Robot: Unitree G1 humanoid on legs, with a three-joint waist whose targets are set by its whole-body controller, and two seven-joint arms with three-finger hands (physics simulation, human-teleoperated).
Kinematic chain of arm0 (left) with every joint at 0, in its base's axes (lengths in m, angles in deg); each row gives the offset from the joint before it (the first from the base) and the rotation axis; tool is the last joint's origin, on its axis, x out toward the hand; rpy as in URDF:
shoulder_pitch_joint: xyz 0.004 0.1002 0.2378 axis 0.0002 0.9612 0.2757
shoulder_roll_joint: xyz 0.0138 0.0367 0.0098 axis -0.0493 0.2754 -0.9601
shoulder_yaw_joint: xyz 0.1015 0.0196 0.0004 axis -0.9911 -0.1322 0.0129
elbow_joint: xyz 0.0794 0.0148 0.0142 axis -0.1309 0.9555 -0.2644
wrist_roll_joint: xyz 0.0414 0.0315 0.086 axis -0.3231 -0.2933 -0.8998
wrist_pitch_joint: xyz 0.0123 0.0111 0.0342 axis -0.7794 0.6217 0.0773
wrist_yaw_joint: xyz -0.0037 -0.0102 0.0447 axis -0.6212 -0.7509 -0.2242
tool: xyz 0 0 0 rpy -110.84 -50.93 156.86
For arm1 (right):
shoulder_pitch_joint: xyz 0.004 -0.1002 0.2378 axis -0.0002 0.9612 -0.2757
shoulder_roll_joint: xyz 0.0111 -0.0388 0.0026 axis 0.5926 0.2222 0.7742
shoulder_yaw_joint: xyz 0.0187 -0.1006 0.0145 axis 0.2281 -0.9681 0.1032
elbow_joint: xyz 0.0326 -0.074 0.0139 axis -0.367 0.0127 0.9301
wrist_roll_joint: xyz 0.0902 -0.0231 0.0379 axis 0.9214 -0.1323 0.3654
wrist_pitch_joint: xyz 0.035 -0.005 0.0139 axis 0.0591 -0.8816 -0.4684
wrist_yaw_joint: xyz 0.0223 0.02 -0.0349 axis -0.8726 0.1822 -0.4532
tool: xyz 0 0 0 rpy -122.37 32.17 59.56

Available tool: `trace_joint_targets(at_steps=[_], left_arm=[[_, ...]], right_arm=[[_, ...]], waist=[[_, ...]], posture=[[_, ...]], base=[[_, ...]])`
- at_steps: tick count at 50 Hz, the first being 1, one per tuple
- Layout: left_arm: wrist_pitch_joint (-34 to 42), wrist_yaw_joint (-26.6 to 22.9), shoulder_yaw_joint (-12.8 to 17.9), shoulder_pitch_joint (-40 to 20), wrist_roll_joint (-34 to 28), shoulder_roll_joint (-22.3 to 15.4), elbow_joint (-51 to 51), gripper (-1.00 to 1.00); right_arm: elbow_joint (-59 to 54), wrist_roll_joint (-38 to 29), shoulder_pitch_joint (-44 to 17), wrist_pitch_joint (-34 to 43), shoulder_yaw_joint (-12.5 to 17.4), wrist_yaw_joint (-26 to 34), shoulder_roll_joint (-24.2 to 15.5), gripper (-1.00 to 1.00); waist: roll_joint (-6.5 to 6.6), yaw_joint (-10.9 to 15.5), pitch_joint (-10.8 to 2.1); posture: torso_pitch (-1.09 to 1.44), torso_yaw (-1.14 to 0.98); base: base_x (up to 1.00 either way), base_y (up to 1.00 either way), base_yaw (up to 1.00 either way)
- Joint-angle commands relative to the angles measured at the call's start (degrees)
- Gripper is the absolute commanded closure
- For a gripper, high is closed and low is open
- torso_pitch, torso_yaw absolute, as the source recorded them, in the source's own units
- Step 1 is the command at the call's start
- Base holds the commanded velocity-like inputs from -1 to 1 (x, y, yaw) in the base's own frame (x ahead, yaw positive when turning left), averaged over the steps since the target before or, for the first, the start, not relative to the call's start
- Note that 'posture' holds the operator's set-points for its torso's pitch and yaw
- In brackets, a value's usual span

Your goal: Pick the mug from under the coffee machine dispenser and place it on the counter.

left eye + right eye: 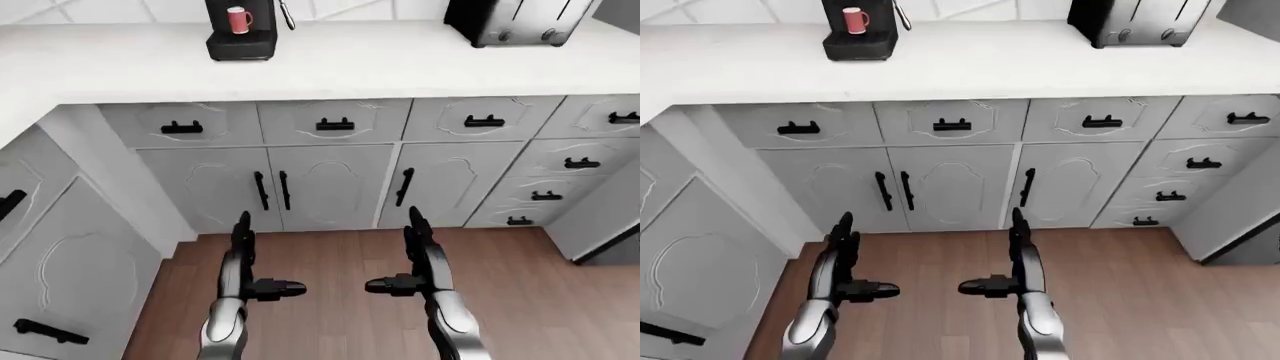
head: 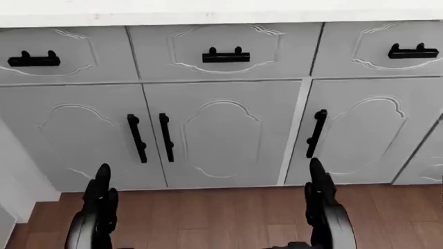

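A red mug (image 1: 239,19) stands on the drip base of the black coffee machine (image 1: 241,34), at the top left of the left-eye view on the white counter (image 1: 370,64). Both hands hang low over the wooden floor, far below the counter and away from the mug. My left hand (image 1: 258,262) is open, fingers straight up and thumb pointing right. My right hand (image 1: 402,259) mirrors it, open with the thumb pointing left. Neither holds anything.
A silver toaster (image 1: 518,21) sits on the counter at the top right. Grey cabinet doors and drawers with black handles (image 1: 335,124) run below the counter. Another cabinet run (image 1: 50,277) juts out along the left, forming a corner.
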Motion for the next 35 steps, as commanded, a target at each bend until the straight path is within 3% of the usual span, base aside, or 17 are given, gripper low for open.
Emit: trace_joint_targets(at_steps=[1, 3, 4, 5, 7, 8, 20, 27, 35], left_arm=[[-2.79, -2.05, 0.6, -1.47, 0.53, -1.42, -5.25, -1.0], [-2.45, -2.86, 0.59, -1.08, 0.15, -1.3, -6.89, -1.0], [-2.49, -2.94, 0.75, -1.08, -0.17, -1.31, -7.29, -1.0], [-1.88, -3.31, 1.03, -1.12, 0.16, -1.31, -8.06, -1.0], [-1.4, -3.68, 1.54, -1.13, 0.48, -1.36, -9.64, -1.0], [-1.0, -3.82, 1.59, -1.23, 0.24, -1.48, -10.38, -1.0], [7.47, -3.42, 8.14, -6.34, -1.41, -5.49, -23.85, -1.0], [19.7, -4.39, 12.39, -10.76, 2.31, -8.16, -33.87, -1.0], [25.78, -2.54, 17.41, -15.33, 4.91, -12.89, -36.72, -1.0]], right_arm=[[4.14, -1.78, -2.81, -6.23, 0.38, 0.65, -1.7, -1.0], [3.93, -1.9, -3.84, -5.81, 1.41, 1.15, -2.05, -1.0], [3.94, -1.77, -4.25, -5.39, 1.91, 1.25, -2.16, -1.0], [3.77, -1.73, -4.57, -5.37, 2.29, 1.48, -2.37, -1.0], [4.71, -1.31, -5.04, -4.35, 3.06, 1.67, -2.65, -1.0], [5.14, -1.05, -5.49, -3.72, 3.46, 1.85, -2.9, -1.0], [21.33, 3.75, -13.55, 11.59, 11.09, 3.55, -9.16, -1.0], [24.54, 6.86, -18.68, 16.34, 14.83, 3.63, -13.53, -1.0], [21.95, 10.62, -24.41, 18.49, 18.62, 2.22, -19.76, -1.0]], waist=[[-0.45, -0.12, -0.05], [0.0, 0.53, -3.54], [-0.01, 0.55, -2.97], [-0.3, 0.4, -0.95], [-0.4, 0.49, -3.93], [-0.42, 0.53, -4.28], [-0.38, 0.59, -5.03], [-0.45, 0.48, -5.08], [-0.31, 0.47, -4.19]], posture=[[0.0, 0.0], [0.0, 0.0], [0.0, 0.0], [0.0, 0.0], [0.0, 0.0], [0.0, 0.0], [0.0, 0.0], [0.0, 0.0], [0.0, 0.0]], base=[[0.0, 0.0, 0.0], [0.0, 0.0, 0.0], [0.0, 0.0, 0.0], [0.0, 0.0, 0.0], [0.0, 0.0, 0.0], [0.0, 0.0, 0.0], [0.0, 0.0, 0.0], [0.0, 0.0, 0.0], [0.0, 0.0, 0.0]])
